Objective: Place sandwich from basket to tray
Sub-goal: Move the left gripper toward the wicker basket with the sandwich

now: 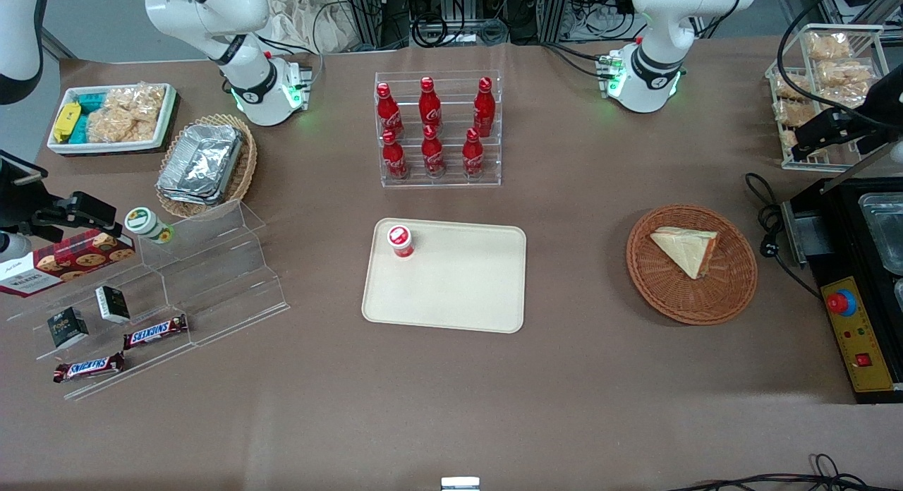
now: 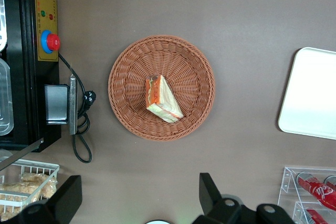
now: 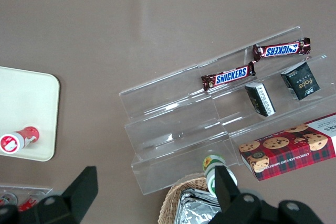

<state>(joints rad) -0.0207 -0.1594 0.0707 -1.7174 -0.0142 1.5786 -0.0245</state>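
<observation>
Gripper (image 2: pixel 139 203) of the working left arm hangs high above the surface, its two fingers spread wide and holding nothing, and it looks straight down on the basket (image 2: pixel 194 56). So nothing of the task is done yet, as far as I can judge.

The sandwich (image 2: pixel 161 99) lies inside the basket, near its middle, on its flat side, with the orange-red filling along one edge (the clear wrap I can hardly make out). Nothing else is in the basket with it.

The tray (image 1: pixel 458 293) sits on the surface well apart from the basket, toward the parked arm's end of the table. One small cup with a white lid (image 1: pixel 399 240) stands on it near a corner; the rest of it is bare, so there is enough room for the sandwich.

What is left is everything: to come down over the sandwich, to close on it, to lift it out, to carry it over to the tray and to put it down clear of the cup.
</observation>
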